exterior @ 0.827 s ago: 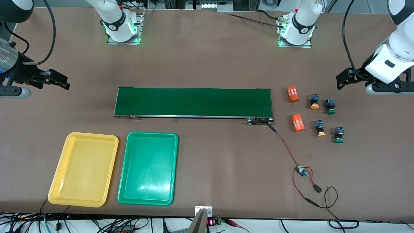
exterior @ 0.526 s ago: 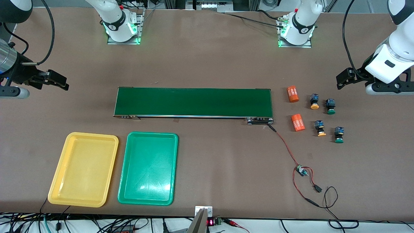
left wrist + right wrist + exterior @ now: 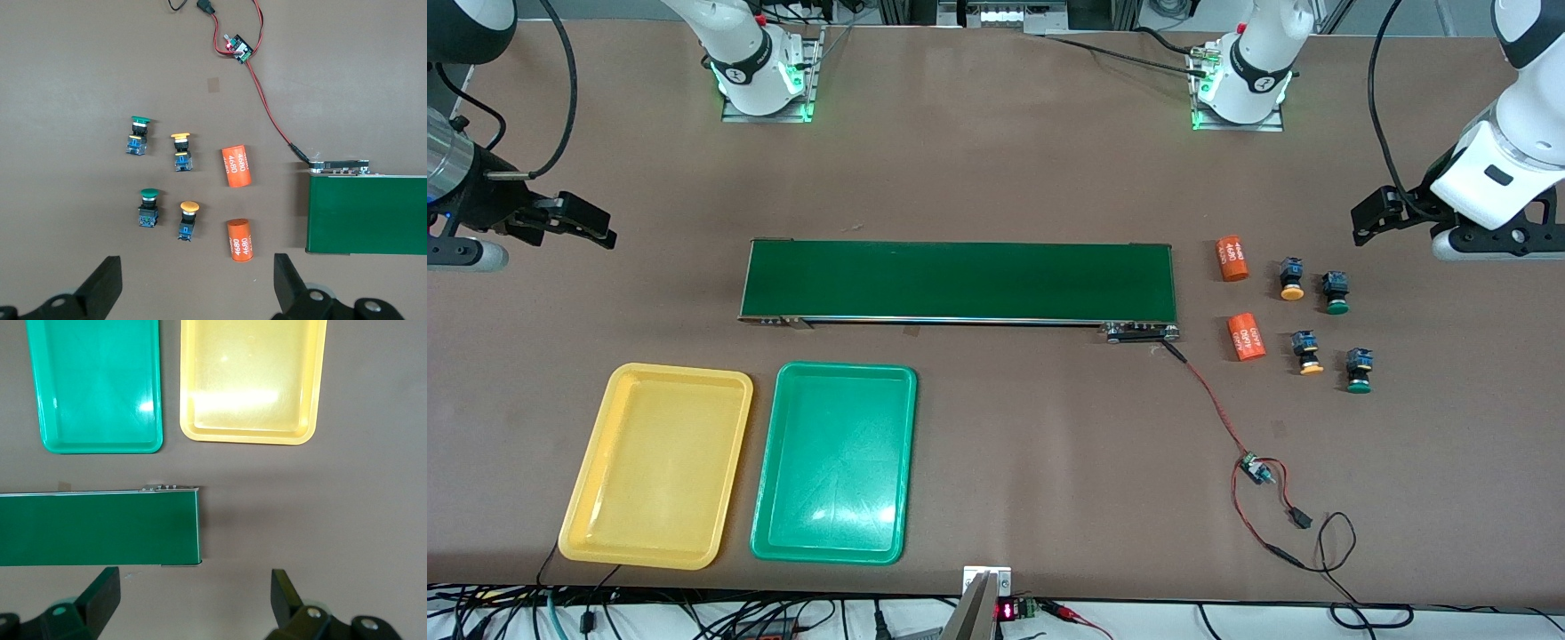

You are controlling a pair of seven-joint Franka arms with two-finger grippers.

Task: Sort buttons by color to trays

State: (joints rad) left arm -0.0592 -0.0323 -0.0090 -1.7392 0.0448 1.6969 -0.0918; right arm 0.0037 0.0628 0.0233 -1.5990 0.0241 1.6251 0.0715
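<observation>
left end effector [image 3: 1371, 222]: hovered over bench [image 3: 996, 178], jaws spread, empty
right end effector [image 3: 591, 222]: same
buttons [image 3: 1325, 324]: lying, caps toward front camera
trays [image 3: 738, 462]: long axes run toward front camera

There is no clear change, not even at the right gripper [image 3: 591, 222], over the tabletop [image 3: 996, 178] edge at the right arm's end. Since the earliest picture it has stayed in practically the same place. Its fingers are spread as wide as before.
</observation>
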